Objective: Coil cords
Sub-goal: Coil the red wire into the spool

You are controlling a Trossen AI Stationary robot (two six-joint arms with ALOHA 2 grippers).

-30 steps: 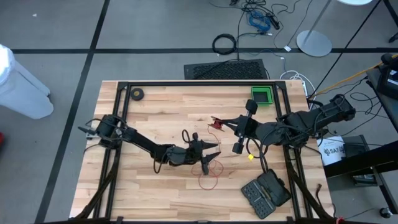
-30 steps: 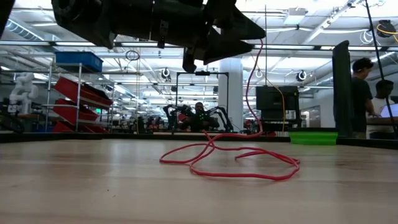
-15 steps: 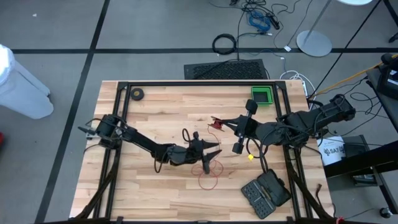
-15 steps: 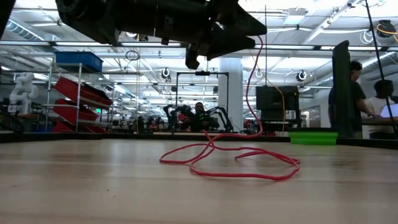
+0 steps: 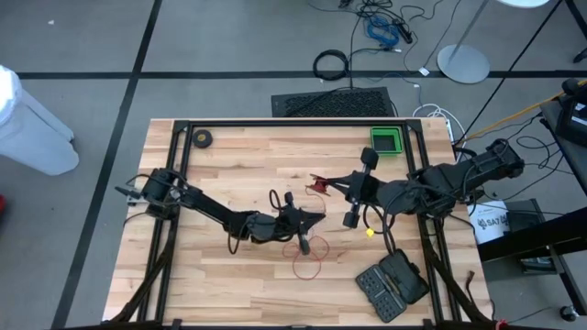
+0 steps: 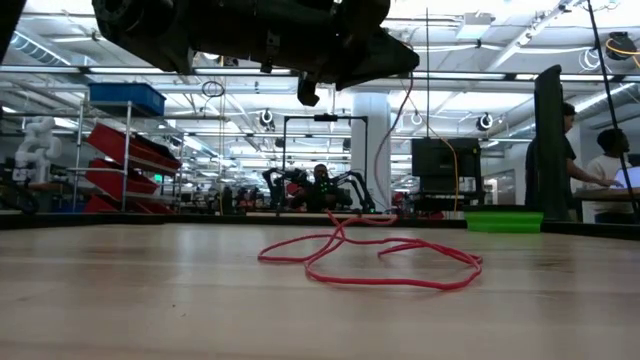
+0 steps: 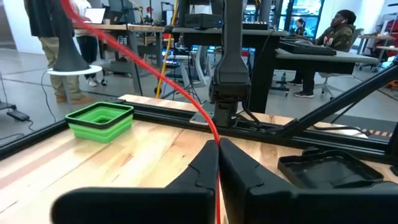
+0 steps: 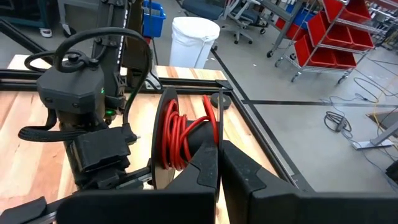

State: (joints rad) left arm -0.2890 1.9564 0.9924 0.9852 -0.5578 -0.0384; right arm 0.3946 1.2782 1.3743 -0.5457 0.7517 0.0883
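Cord: the thin red wire-like cord (image 6: pixel 370 262) is limp and light, loosely looped on the wooden table (image 5: pixel 229 165). It is pinched by the left gripper (image 7: pixel 217 152); the right gripper (image 8: pixel 217 163) is apparently clamped on the black reel (image 8: pixel 163 137), best held by its rim.

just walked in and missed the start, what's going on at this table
The robot is winding a red cord onto a black reel. The right tool is shut on the reel, which already carries several turns. The left tool is shut on the cord above mid-table. A loose tangle of cord is not yet wound and lies on the wooden table.
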